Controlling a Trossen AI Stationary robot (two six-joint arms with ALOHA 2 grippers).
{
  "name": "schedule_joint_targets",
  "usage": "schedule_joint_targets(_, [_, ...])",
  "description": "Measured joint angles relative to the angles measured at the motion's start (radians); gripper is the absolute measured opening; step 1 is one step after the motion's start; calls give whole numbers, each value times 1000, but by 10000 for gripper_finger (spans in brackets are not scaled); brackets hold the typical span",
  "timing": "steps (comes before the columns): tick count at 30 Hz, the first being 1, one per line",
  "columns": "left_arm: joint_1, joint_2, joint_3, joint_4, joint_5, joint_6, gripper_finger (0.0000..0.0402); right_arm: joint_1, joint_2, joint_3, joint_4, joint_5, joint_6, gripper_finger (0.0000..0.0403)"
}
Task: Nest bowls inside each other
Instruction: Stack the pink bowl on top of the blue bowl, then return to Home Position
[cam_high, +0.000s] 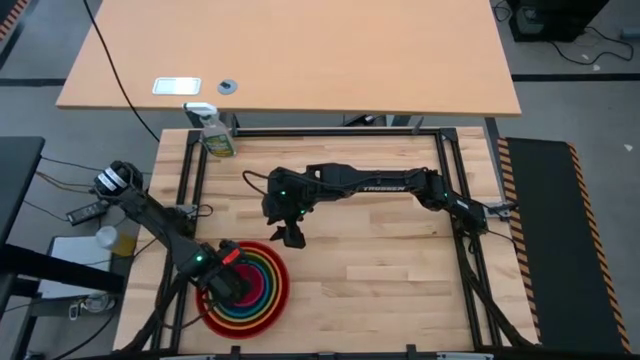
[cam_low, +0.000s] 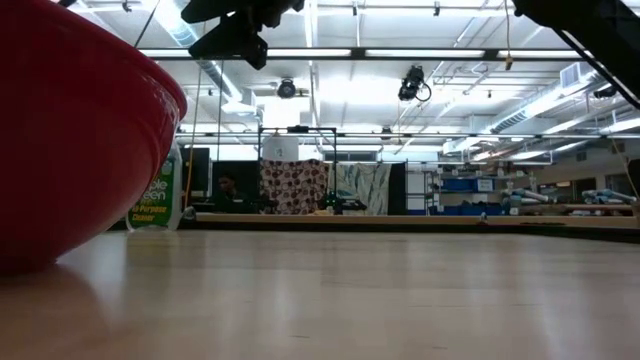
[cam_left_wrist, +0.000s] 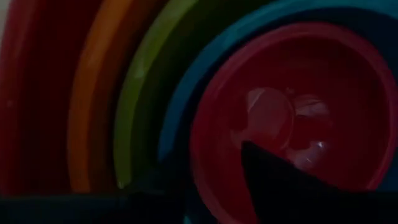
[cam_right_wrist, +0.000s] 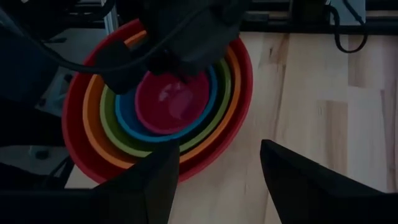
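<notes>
Five bowls sit nested at the table's near left: red (cam_high: 272, 296) outermost, then orange (cam_right_wrist: 93, 124), lime green (cam_right_wrist: 112, 134), blue (cam_right_wrist: 134, 127) and pink (cam_right_wrist: 171, 102) innermost. The red bowl's base rests on the table (cam_low: 70, 140). My left gripper (cam_high: 232, 280) points down over the stack, open. In the left wrist view one finger (cam_left_wrist: 286, 180) stands inside the pink bowl (cam_left_wrist: 298, 112) and the other (cam_left_wrist: 155, 190) outside its rim. My right gripper (cam_high: 291, 236) hangs open above the table's middle, tilted toward the stack, with nothing between its fingers (cam_right_wrist: 217, 180).
A spray bottle (cam_high: 215, 132) stands at the table's far left corner, also in the low view (cam_low: 155, 200). Bare wood table (cam_high: 380, 260) spreads to the right of the stack. A black frame (cam_high: 440, 135) runs along the table's edges.
</notes>
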Motion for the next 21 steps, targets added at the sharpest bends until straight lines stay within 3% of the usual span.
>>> schedule_joint_targets(4, [-1, -20, 10, -10, 17, 6, 191, -22, 0, 0, 1, -16, 0, 230])
schedule_joint_targets(8, [-15, -86, 31, -44, -68, 7, 207, -52, -16, 0, -11, -22, -11, 228])
schedule_joint_targets(14, [-5, -256, 34, -73, -279, 50, 196, -72, -69, 0, -19, 11, -54, 212])
schedule_joint_targets(21, [78, -442, 33, -296, -510, 60, 163, -105, -169, -102, -3, 51, -68, 192])
